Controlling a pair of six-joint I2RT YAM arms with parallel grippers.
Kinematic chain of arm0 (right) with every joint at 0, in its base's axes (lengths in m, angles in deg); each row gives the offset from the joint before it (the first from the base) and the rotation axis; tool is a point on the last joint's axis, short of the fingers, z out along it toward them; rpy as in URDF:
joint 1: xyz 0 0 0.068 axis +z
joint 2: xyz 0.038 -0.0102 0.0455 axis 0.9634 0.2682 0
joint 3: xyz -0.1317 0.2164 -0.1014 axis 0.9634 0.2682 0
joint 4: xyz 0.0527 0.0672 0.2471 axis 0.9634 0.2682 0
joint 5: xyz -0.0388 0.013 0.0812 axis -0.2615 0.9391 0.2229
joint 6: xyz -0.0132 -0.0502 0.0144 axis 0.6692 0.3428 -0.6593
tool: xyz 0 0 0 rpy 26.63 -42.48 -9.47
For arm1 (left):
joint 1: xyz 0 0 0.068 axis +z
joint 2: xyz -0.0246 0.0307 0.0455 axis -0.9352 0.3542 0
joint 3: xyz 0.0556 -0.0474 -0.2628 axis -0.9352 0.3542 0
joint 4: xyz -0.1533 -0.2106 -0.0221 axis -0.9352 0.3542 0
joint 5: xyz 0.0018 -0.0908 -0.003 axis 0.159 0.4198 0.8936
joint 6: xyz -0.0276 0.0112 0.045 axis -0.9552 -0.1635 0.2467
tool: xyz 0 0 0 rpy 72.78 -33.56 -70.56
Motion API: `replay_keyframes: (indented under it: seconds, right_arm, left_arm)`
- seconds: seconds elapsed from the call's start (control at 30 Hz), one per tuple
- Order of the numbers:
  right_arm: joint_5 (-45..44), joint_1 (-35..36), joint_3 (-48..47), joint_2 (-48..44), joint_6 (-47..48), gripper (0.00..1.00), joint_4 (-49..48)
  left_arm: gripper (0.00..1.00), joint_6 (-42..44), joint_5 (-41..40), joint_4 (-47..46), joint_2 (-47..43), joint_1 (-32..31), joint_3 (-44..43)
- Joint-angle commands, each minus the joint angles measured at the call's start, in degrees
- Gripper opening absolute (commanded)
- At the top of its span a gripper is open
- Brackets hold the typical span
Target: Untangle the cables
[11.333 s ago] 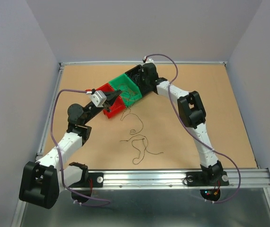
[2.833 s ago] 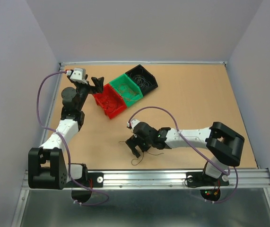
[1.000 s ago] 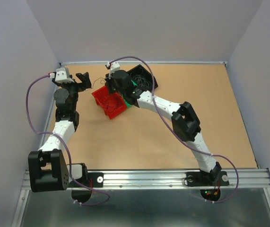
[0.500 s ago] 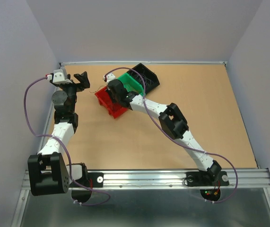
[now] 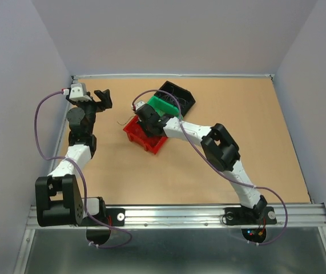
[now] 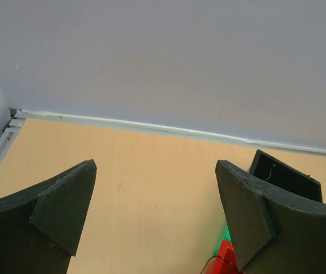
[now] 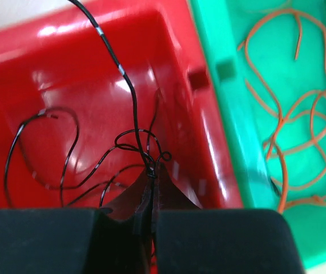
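Over the floor of the red bin [image 7: 48, 74], the right gripper [image 7: 151, 191] stands with its jaws pressed together on a small knot of the dark cables [image 7: 149, 161], so the work lies directly at its tips. From that pinch one long strand runs straight away from the fingers, toward and over the red bin's far rim as the wrist view shows it. Two or three loose loops spread sideways across the bin floor on the side away from the green bin [image 7: 225, 114]. That bin's wall stands just beside the red bin, close by the pinch, and orange-red cables [image 7: 281, 165] lie curled inside it, apart from the dark ones. Beyond the green bin sits the black bin [image 5: 177, 94]. The left gripper [image 5: 101, 98] hangs well apart from the red bin, toward the far left corner of the table [image 5: 248, 148], jaws spread wide with nothing between them. Judged from this, the right arm is the nearer one. Upward appears the freest way out of the red bin, with bare board on its near side.
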Motion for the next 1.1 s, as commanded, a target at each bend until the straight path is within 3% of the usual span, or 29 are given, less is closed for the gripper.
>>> replay_keyframes:
  seconds: [0.0, 0.27, 0.47, 0.53, 0.77, 1.0, 1.03, 1.07]
  right_arm:
    - [3.3, 0.6, 3.5, -9.4, -1.8, 0.01, 1.8]
    - [7.4, 0.8, 1.3, -18.8, 0.3, 0.00, -0.2]
    - [9.6, 1.1, 8.8, -24.4, 0.3, 0.01, -4.3]
    - [11.0, 1.2, 11.8, -23.0, -0.1, 0.00, -6.9]
    - [6.5, 2.0, 12.2, -2.8, -3.2, 0.01, -3.3]
    - [7.0, 2.1, 11.3, -7.3, -4.2, 0.01, -3.1]
    - [6.9, 2.1, 11.2, -7.8, -4.0, 0.03, -3.1]
    - [7.0, 2.1, 11.1, -8.5, -4.0, 0.12, -3.2]
  left_arm:
    - [0.98, 1.2, 0.7, -2.1, 0.1, -0.4, -2.0]
    - [0.98, 2.2, -0.5, -2.2, -0.7, -0.8, -1.6]
    - [0.98, 2.3, -0.4, -2.3, -0.9, -1.0, -1.5]
    - [0.98, 2.3, -0.5, -2.4, -0.9, -0.9, -1.5]
    - [0.98, 2.5, -0.3, -2.4, -0.9, -1.3, -1.4]
    - [0.98, 3.0, -0.5, -2.7, -1.6, -1.7, -0.9]
    - [0.98, 3.0, -0.6, -2.7, -1.5, -1.8, -0.9]
    - [0.98, 3.0, -0.6, -2.7, -1.5, -1.8, -0.9]
